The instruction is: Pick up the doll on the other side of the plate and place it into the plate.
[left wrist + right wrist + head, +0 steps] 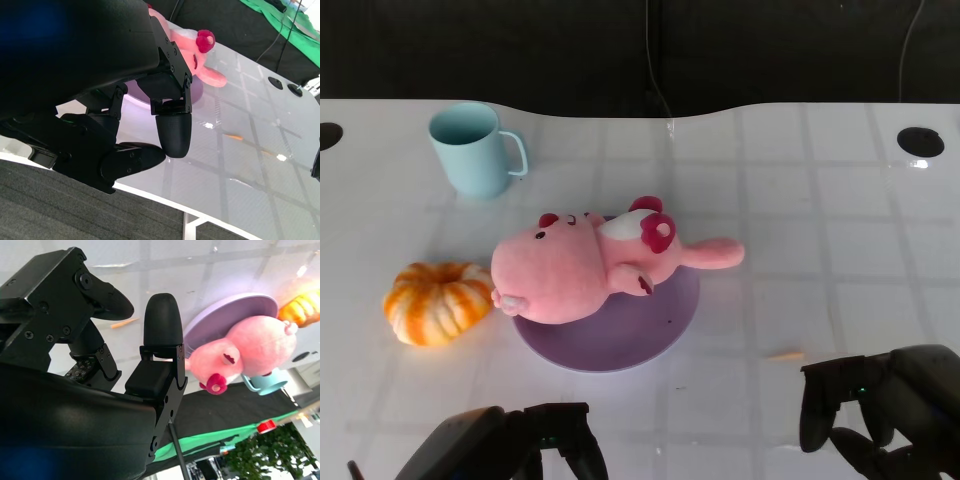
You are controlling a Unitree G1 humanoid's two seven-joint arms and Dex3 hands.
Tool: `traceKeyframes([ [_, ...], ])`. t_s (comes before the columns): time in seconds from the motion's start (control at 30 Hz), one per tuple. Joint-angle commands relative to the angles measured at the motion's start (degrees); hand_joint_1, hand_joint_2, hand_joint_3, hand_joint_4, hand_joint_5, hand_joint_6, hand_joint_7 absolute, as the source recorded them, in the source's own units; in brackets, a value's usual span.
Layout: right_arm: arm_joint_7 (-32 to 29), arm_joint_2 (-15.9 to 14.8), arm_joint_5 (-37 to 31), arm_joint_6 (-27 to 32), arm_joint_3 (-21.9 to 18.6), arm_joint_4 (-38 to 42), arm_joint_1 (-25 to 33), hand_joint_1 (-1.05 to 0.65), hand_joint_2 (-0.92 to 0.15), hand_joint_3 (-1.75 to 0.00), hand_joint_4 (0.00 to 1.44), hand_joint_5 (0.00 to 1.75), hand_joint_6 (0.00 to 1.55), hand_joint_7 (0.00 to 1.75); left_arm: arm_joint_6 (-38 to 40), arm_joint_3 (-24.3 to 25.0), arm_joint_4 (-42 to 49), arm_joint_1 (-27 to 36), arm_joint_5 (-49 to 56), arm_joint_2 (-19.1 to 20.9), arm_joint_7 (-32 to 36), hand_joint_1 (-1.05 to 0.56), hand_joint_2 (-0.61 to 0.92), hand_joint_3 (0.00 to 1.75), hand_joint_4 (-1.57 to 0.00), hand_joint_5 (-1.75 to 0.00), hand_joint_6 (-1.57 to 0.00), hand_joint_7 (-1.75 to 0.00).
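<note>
While lying on its side across the purple plate [620, 345], pink doll [570, 270] already in place, body covering most of the dish. Judged done, or near enough. Tail poking past the rim onto the white counter [820, 250], snout end hanging over the opposite rim towards the orange pumpkin [438, 301].

Both hands low at the near edge, well apart from the plate. Left hand [520, 445] holding nothing, fingers [173, 132] closed together in the wrist view. Right hand [885, 405] likewise empty, fingers [162, 322] nearly closed, one raised upright in its own wrist view.

Risks from here, as a judgement only: overhang on two sides, so a nudge from either hand could roll the plush off the dish. Light, soft body, nothing to anchor it on a smooth, shallow plate. Sliding the plate itself also possible on that glossy counter. Any swipe on the left side could catch the pumpkin, which sits just beside the doll's snout. Teal mug [475, 150] farther back, well apart, little danger there.

Textures: fuzzy plush, rounded and squashy, darker pink patches on ears and foot. Plate flat, round, matte lilac with a low rim. Pumpkin ribbed, orange streaked with cream, looks soft too. Mug smooth, hard, with a loop handle. Counter shiny, gridded with faint lines, a small pale scrap [785, 355] lying near the right hand.
</note>
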Motion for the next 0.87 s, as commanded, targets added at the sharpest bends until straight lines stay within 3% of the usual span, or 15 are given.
traceKeyframes([
  [0.03,-1.11,0.45,0.16,-0.71,0.39,1.91,-0.91,0.09,-0.25,-1.26,0.95,1.72,0.95,1.23,-1.69,0.60,1.91,-0.48,-0.11,0.87,0.83,-0.24,0.69,0.69,-0.71,-1.61,-0.73,-1.22],
  [0.6,-2.77,1.06,0.85,-2.28,0.22,2.83,-1.02,0.08,-0.22,-1.30,0.99,1.66,0.97,1.29,-3.90,1.78,3.22,-0.52,-0.58,1.34,0.06,-0.26,0.68,0.66,-0.71,-1.58,-0.73,-1.20],
  [0.87,-1.63,0.73,0.61,-1.47,0.15,2.30,-1.88,0.06,-0.29,-1.22,0.95,1.66,0.92,1.26,-2.22,2.32,1.35,-0.51,-0.79,2.01,-0.80,-0.24,0.70,0.67,-0.71,-1.61,-0.73,-1.18],
])
